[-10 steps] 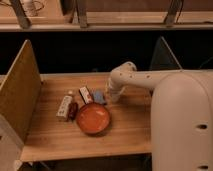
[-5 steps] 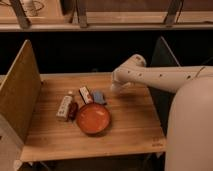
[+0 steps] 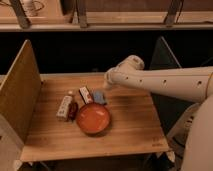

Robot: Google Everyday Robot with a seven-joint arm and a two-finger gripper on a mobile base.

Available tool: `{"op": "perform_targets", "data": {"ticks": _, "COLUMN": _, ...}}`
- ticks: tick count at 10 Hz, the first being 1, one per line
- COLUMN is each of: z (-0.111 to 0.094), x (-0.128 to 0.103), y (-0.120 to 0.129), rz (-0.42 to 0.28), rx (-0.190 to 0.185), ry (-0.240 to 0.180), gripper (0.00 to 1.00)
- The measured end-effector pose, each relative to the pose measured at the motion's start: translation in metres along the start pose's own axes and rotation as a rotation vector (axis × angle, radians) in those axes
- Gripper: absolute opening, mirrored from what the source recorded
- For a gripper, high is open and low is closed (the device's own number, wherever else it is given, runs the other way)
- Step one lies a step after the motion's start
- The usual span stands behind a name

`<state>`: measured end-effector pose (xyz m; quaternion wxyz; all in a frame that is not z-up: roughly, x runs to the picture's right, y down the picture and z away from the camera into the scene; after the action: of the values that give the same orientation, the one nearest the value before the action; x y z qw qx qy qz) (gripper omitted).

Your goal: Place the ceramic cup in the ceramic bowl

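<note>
Camera view gives me no clear sight of the ceramic cup. Nothing pale and tapered stands on the counter (image 3: 132,127), and the only whitish shape that might be it sits at the end of the arm, where the hand (image 3: 107,82) hovers over the back of the counter, above and just behind the blue block (image 3: 99,97). Whether the hand is gripping the cup or closed on nothing, I cannot tell. The ceramic bowl (image 3: 93,119) lies nearer the front edge, empty, glossy orange-red, apart from the hand. If the cup is up there, I would say the risk is in the carry: the bowl is shallow and slick, so a cup let go too high or off-centre could tip on the rim, roll out, or chip. A low pass forward could also clip the blue block or the small packet (image 3: 85,94) beside it, both just behind the bowl. Left of the bowl lie a pale box (image 3: 65,106) and a dark red thing (image 3: 73,111), close enough to be nudged. A wooden side panel (image 3: 20,90) walls the left; a dark panel (image 3: 162,55) stands at the right.
</note>
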<state>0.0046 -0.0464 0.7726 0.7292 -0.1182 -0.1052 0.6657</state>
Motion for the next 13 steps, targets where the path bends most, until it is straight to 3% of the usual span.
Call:
{"op": "perform_targets", "data": {"ticks": 3, "z": -0.003, "x": 0.03, "y": 0.067, "rz": -0.079, "rx": -0.117, "ry": 0.025, "gripper": 0.0}}
{"op": "perform_targets", "data": {"ticks": 5, "z": 0.004, "x": 0.058, "y": 0.105, "rz": -0.122, "rx": -0.194, "ry": 0.072, "gripper": 0.0}}
{"op": "perform_targets", "data": {"ticks": 6, "z": 0.007, "x": 0.067, "y": 0.114, "rz": -0.137, "rx": -0.21, "ry": 0.095, "gripper": 0.0}}
{"op": "perform_targets", "data": {"ticks": 7, "z": 0.014, "x": 0.084, "y": 0.118, "rz": -0.155, "rx": -0.212, "ry": 0.145, "gripper": 0.0}}
{"op": "perform_targets", "data": {"ticks": 9, "z": 0.024, "x": 0.106, "y": 0.107, "rz": -0.181, "rx": -0.17, "ry": 0.242, "gripper": 0.0}}
{"op": "perform_targets", "data": {"ticks": 13, "z": 0.023, "x": 0.126, "y": 0.094, "rz": -0.223, "rx": -0.103, "ry": 0.372, "gripper": 0.0}}
